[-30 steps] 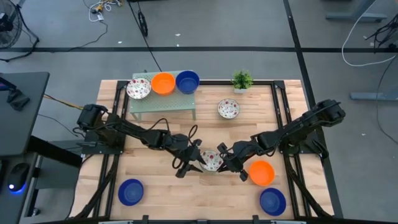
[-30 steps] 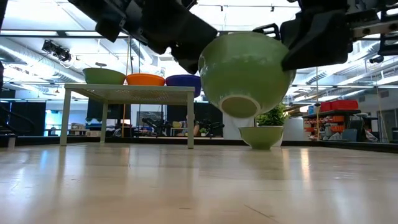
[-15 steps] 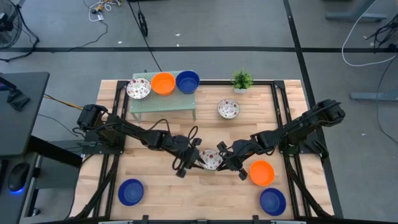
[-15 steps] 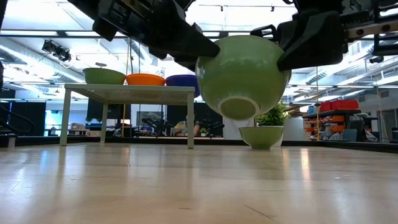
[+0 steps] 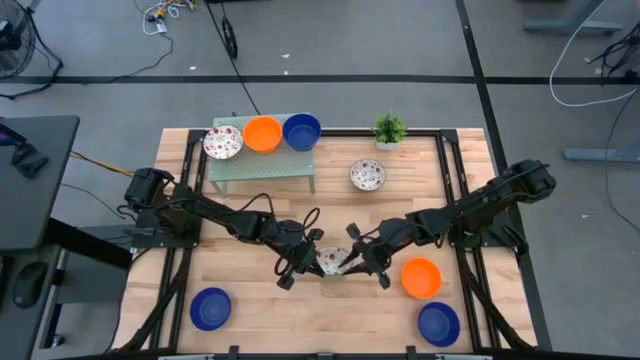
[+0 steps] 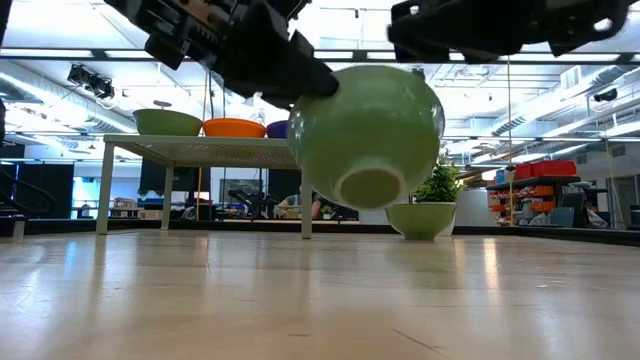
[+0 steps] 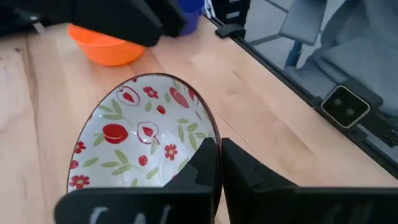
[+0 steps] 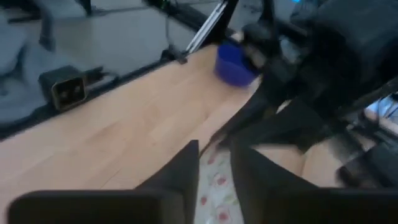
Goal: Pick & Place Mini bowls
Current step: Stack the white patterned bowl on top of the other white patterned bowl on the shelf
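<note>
A wooden desk [image 5: 260, 300] stands on a grey workshop floor, seen from above, with two dark robot arms reaching in from its left and right sides to meet near the middle. At the far left of the desk is a small pale green stand [image 5: 262, 165] carrying three mini bowls in a row: a speckled bowl [image 5: 222, 142], an orange bowl [image 5: 262, 133] and a blue bowl [image 5: 301, 131]. That looks like the drop-off place, so roughly three bowls seem done. Left loose on the desk are a second speckled bowl [image 5: 367, 175] beside a small potted plant [image 5: 389, 128] at the far side, a second orange bowl [image 5: 421, 278] and a second blue bowl [image 5: 438, 323] near right, and a third blue bowl [image 5: 210, 308] near left. Mid-desk, a patterned bowl [image 5: 332, 262] with a green underside hangs tilted above the wood. The left claw [image 5: 312, 260] is pinching its rim, fingers [image 7: 214, 165] pressed together on either side of the edge. The right claw [image 5: 357, 256] sits just beside it; it is partly open; whether it is still spreading cannot be told. Compared with a second ago, the left claw has closed onto the bowl, the bowl has shifted slightly left, and the right arm appears to have lifted clear.
</note>
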`<control>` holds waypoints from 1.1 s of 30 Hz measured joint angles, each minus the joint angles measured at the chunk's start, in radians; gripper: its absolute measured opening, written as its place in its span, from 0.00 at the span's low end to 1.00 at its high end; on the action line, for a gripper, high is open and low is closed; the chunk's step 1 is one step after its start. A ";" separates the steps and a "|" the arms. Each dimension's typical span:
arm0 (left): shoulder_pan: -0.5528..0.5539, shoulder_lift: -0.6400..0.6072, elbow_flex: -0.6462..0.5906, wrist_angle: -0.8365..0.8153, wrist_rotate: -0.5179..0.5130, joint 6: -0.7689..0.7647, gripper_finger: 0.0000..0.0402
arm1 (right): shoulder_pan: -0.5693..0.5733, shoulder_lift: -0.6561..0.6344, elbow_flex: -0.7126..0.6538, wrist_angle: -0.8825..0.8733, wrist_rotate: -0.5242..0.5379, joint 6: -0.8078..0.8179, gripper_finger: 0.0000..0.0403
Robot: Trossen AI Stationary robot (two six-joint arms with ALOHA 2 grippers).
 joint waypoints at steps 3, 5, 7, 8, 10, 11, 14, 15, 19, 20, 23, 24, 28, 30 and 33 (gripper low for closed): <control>0.000 -0.002 0.002 0.006 -0.010 0.001 0.02 | 0.001 0.004 -0.004 0.054 -0.005 -0.001 0.34; -0.003 -0.002 0.002 -0.003 -0.025 0.005 0.02 | 0.005 -0.001 -0.003 0.080 -0.009 -0.001 0.38; -0.011 -0.002 0.002 -0.012 -0.056 0.007 0.02 | 0.013 -0.011 -0.003 0.068 -0.010 -0.002 0.41; -0.015 -0.002 0.002 -0.020 -0.076 0.008 0.02 | 0.018 -0.018 -0.003 0.055 -0.009 -0.001 0.42; -0.027 -0.005 0.013 -0.068 -0.116 0.009 0.02 | 0.029 -0.040 -0.003 0.015 -0.009 0.010 0.43; -0.034 -0.006 0.031 -0.118 -0.144 0.009 0.02 | 0.034 -0.052 -0.003 -0.008 -0.011 0.026 0.43; -0.065 -0.009 0.134 -0.328 -0.256 0.007 0.02 | 0.045 -0.082 -0.003 -0.116 -0.015 0.095 0.43; -0.076 -0.010 0.177 -0.409 -0.298 -0.008 0.02 | 0.047 -0.088 -0.003 -0.148 -0.016 0.121 0.43; -0.128 -0.011 0.360 -0.741 -0.459 -0.063 0.02 | 0.052 -0.094 -0.006 -0.256 -0.015 0.201 0.41; -0.140 -0.011 0.405 -0.817 -0.500 -0.076 0.02 | 0.052 -0.094 -0.011 -0.260 -0.015 0.214 0.40; -0.168 -0.012 0.541 -1.041 -0.592 -0.151 0.02 | 0.052 -0.094 -0.039 -0.250 -0.015 0.220 0.39; -0.176 -0.013 0.582 -1.117 -0.615 -0.181 0.02 | 0.052 -0.094 -0.053 -0.233 -0.015 0.217 0.39; -0.197 -0.013 0.741 -1.416 -0.708 -0.335 0.02 | 0.047 -0.094 -0.130 -0.095 -0.012 0.209 0.37; -0.201 -0.016 0.806 -1.570 -0.756 -0.423 0.02 | 0.042 -0.094 -0.169 -0.022 0.004 0.208 0.37; -0.193 -0.040 0.859 -1.743 -0.831 -0.531 0.02 | 0.032 -0.094 -0.210 0.055 0.022 0.209 0.36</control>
